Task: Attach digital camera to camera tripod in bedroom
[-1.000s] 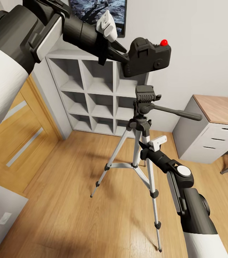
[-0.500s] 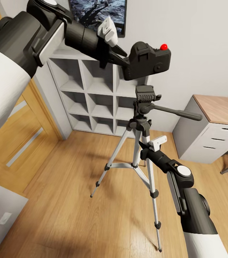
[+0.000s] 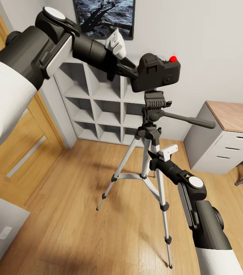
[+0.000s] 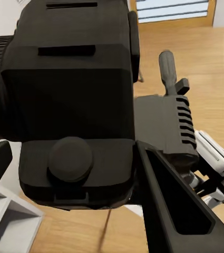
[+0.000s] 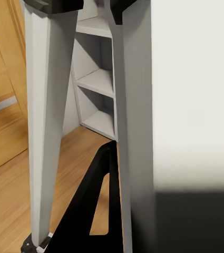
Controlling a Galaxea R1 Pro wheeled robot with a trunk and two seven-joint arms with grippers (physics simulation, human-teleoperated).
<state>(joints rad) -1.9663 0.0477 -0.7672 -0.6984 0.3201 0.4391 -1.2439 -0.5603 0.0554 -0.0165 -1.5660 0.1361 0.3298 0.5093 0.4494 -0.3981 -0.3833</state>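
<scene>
left gripper (image 3: 131, 72) clamped on digital camera (image 3: 157, 72), holding it right above camera tripod (image 3: 152, 152) head | camera: black, blocky, red dot on top | right gripper (image 3: 152, 154) against a silver tripod leg, grip state unclear | tripod stands on wood floor (image 3: 71, 214) before white cube shelf (image 3: 98, 103)

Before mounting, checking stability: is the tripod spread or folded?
Spread: the camera tripod stands upright, its three legs splayed on the floor.

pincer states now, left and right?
Left pincer: shut on the digital camera.
Right pincer: at a tripod leg; state cannot be told.
</scene>
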